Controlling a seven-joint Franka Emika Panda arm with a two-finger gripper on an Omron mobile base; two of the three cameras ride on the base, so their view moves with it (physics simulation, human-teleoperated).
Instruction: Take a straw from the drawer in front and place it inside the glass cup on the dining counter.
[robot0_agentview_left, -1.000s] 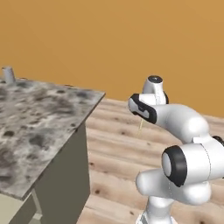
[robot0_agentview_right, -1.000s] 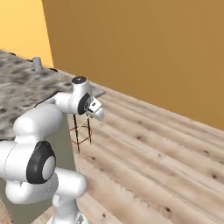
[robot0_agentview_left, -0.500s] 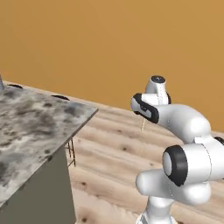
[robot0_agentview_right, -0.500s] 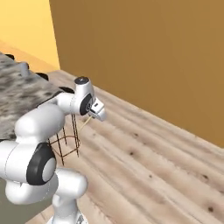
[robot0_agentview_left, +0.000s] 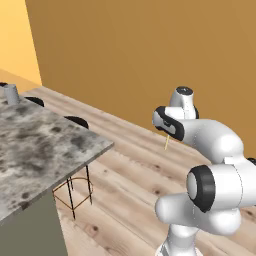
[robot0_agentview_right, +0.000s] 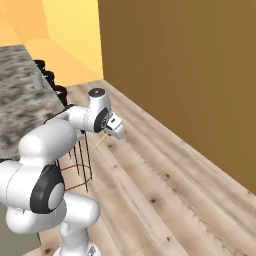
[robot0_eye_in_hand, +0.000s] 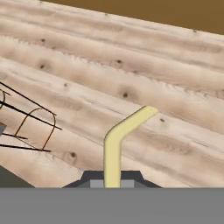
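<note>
So the dark two-finger end effector (robot0_eye_in_hand: 113, 178) is clamped on the thin pale yellow straw (robot0_eye_in_hand: 114, 144), which bends toward 1 o'clock over the wooden plank floor (robot0_eye_in_hand: 175, 87).

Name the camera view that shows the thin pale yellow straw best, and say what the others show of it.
The hand view: the thin pale yellow straw runs large up the picture from the shut gripper, its bent tip clear against the wooden floor. The left base view and right base view each give a short sliver below the hand.
</note>
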